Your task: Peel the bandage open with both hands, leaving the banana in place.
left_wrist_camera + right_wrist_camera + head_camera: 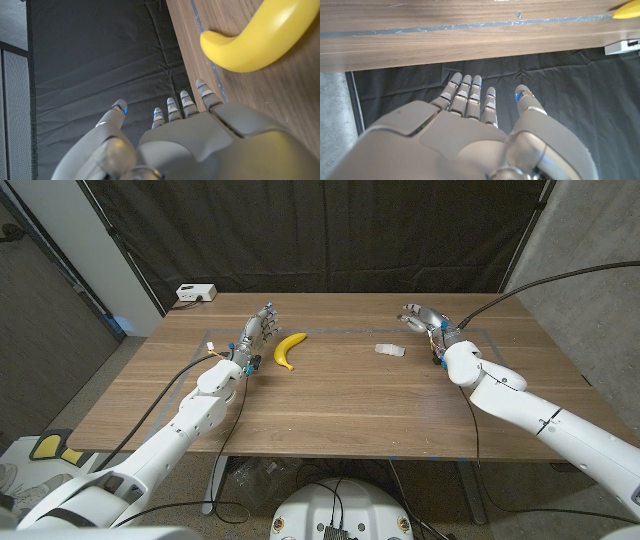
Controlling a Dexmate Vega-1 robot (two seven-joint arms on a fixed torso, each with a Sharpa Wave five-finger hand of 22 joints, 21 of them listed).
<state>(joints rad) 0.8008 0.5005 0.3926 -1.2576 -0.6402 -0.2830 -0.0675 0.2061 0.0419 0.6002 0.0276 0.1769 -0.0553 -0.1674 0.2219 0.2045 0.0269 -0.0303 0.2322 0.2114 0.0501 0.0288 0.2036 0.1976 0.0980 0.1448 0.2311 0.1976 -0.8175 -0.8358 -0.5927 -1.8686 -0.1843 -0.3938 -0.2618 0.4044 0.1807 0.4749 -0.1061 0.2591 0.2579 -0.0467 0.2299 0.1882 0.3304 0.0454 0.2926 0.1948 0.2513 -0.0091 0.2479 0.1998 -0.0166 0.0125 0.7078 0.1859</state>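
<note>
banana (288, 349) — yellow, curved, lying flat | bandage (390, 350) — small, white, well right of it

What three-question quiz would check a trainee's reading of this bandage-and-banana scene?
1. True or false: the left hand holds the banana.
2. Which hand is nearer the bandage: A left, B right?
3. Fill in: the white box sits at the table's far ____ corner, by the robot's sides.

Key: 1 false, both hands are open and hold nothing; 2 B, the right hand; 3 left.
</note>
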